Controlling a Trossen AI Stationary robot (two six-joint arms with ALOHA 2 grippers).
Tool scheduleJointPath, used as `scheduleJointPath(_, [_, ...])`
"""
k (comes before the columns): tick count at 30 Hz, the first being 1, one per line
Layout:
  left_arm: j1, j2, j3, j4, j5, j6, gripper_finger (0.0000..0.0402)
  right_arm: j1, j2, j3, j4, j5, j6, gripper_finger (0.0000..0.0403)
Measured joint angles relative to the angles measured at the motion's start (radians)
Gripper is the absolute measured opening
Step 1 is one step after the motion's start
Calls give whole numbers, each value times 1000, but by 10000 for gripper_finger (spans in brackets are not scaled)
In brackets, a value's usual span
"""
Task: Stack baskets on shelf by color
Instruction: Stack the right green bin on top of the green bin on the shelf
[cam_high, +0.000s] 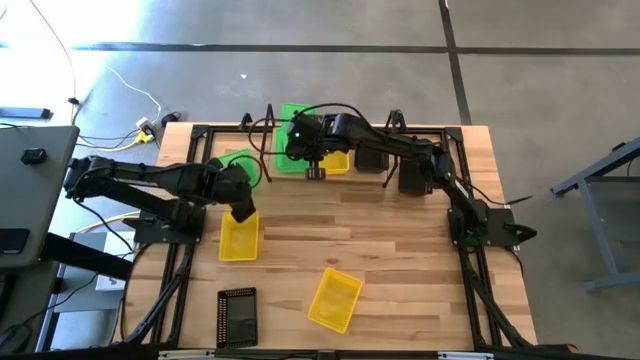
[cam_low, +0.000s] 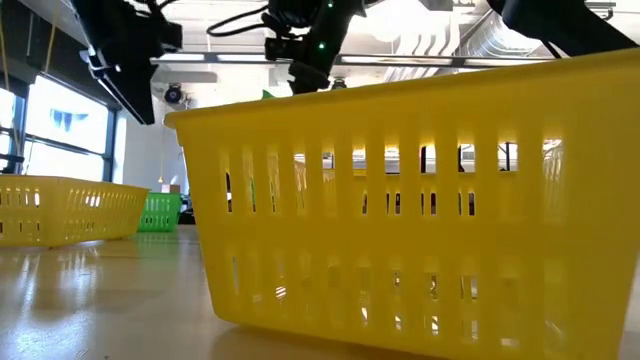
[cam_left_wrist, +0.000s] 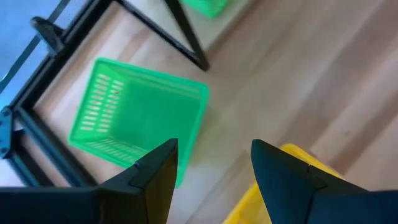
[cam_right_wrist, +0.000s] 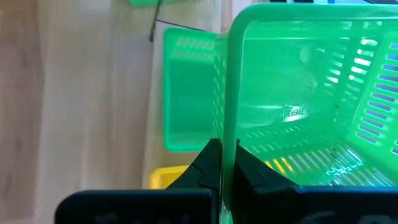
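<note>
My right gripper (cam_right_wrist: 227, 148) is shut on a green basket (cam_right_wrist: 298, 93) and reaches over the far middle of the table by the shelf's black rod frame (cam_high: 268, 122). Below the held basket (cam_high: 290, 140) lie another green basket (cam_right_wrist: 186, 93) and a yellow one (cam_high: 336, 162). My left gripper (cam_left_wrist: 214, 149) hangs open over the table's left side, between a green basket (cam_left_wrist: 137, 118) and a yellow basket (cam_high: 238, 238), both resting on their bottoms. It touches neither. My right gripper pinches one side wall of the green basket at its rim (cam_right_wrist: 227, 106), one finger inside the basket and one outside. The basket is lifted clear above the other baskets and tipped, with its open side turned toward the wrist.
Nearer the front edge lie a yellow basket (cam_high: 335, 298) and a black basket (cam_high: 237, 315). In the low view the yellow one (cam_low: 420, 200) fills most of the picture. Black frame rails (cam_high: 180, 260) run along the table's left and right sides.
</note>
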Motion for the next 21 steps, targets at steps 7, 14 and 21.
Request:
scheduleJointPath(7, [106,0,0,0,0,18,195,-6,0,0,24,-1,-63,0])
scheduleJointPath(14, [159,0,0,0,5,18,195,-15,0,-1,59,-87,38,0])
scheduleJointPath(21, [177,0,0,0,5,19,195,-15,8,-14,86,-111,105,0])
